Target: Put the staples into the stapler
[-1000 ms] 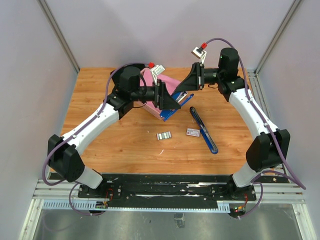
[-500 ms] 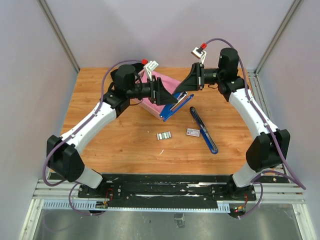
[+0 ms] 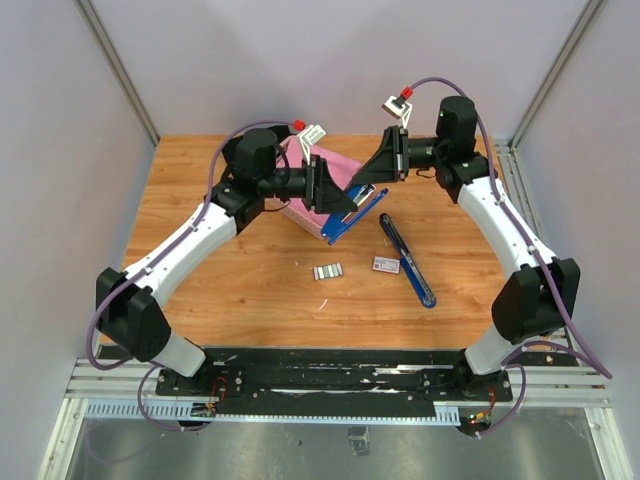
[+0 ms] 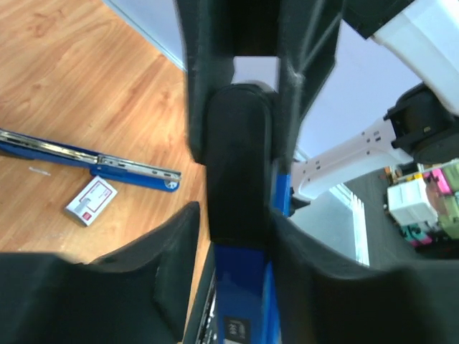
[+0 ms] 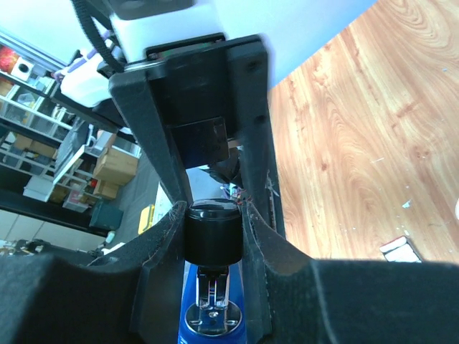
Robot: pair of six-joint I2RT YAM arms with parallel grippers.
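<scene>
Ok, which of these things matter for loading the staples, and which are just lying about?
For the job:
stapler, clamped by right gripper, left gripper closing on it
staples
white carton

Lying about:
pink box beneath the grippers
long blue bar beside the carton, purpose unclear

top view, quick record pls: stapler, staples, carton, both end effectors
stapler: blue, gripped by right arm, over pink box
left end effector: closing on stapler
right end effector: shut on stapler's black end
staples: loose on table, not loaded
carton: on table, right of staples, beside blue rail
</scene>
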